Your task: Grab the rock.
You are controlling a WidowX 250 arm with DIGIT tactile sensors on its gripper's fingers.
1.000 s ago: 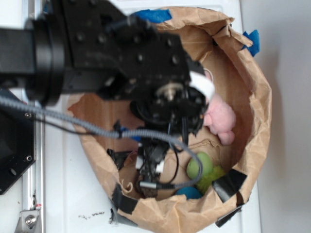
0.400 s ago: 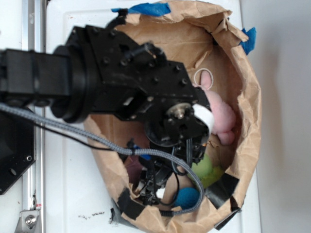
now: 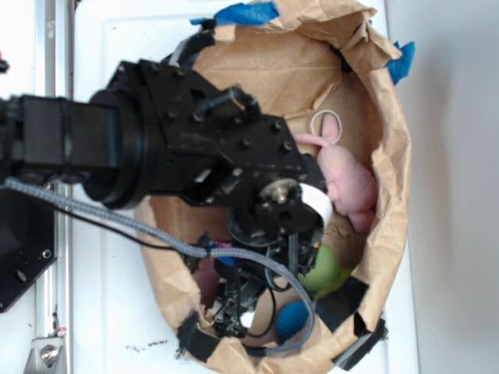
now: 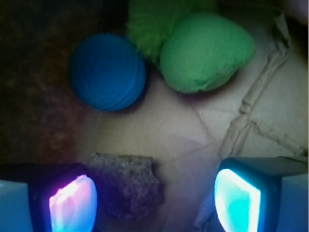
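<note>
Crumpled brown paper bag (image 3: 394, 167) rings the toys; the black arm (image 3: 179, 152) reaches down into it. Only the wrist view shows the rough, angular rock (image 4: 128, 186) between the gripper (image 4: 154, 198) pads, spread apart, just beside one pad, near a ridged blue ball (image 4: 107, 71).

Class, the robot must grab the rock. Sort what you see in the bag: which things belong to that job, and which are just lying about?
Belongs to the job:
rock
pincer, open

Just lying about:
blue ball
green plush toy
pink plush toy
paper bag
</note>
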